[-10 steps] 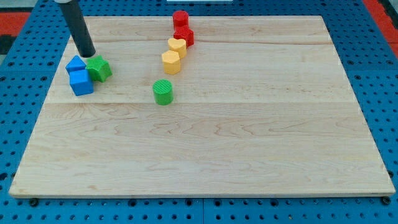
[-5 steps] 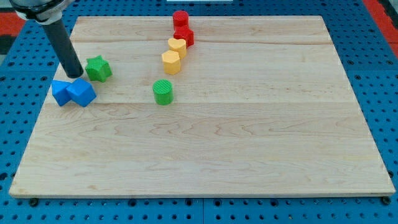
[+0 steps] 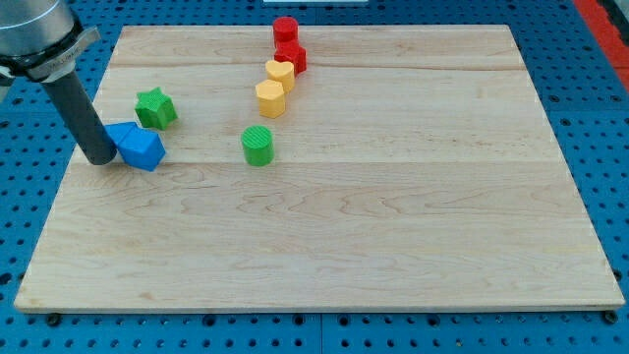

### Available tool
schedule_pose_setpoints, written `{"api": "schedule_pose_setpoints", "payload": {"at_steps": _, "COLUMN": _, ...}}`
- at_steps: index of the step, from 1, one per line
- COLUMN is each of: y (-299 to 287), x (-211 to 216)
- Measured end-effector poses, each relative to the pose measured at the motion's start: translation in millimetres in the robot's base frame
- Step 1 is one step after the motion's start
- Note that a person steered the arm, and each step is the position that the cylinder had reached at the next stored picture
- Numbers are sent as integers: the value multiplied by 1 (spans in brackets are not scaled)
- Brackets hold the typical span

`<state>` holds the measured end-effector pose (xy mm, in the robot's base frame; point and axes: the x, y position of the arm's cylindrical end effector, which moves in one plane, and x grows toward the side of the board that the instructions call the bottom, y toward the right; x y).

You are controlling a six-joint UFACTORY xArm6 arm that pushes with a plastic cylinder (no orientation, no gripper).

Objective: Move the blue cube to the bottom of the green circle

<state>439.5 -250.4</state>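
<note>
The blue cube [image 3: 143, 150] lies near the board's left edge, turned at an angle. A second blue block [image 3: 121, 133] sits against it on its upper left. My tip [image 3: 100, 159] stands just left of the two blue blocks, touching or nearly touching them. The green circle [image 3: 257, 145], a short cylinder, stands to the right of the blue cube, well apart from it. The rod rises to the view's upper left.
A green star [image 3: 155, 107] sits just above the blue blocks. Two yellow blocks [image 3: 271, 97] [image 3: 280, 73] and two red blocks [image 3: 290, 55] [image 3: 285, 29] form a line above the green circle. The wooden board [image 3: 393, 197] lies on a blue pegboard.
My tip moved toward the camera and left, round to the left side of the blue blocks. The two blue blocks shifted right and turned; the green star stayed in place.
</note>
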Motion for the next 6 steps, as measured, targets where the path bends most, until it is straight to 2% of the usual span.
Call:
{"api": "schedule_pose_setpoints", "payload": {"at_steps": 2, "y": 7, "x": -28}}
{"api": "schedule_pose_setpoints", "payload": {"at_steps": 3, "y": 32, "x": -28}}
{"api": "schedule_pose_setpoints", "payload": {"at_steps": 6, "y": 53, "x": 3}}
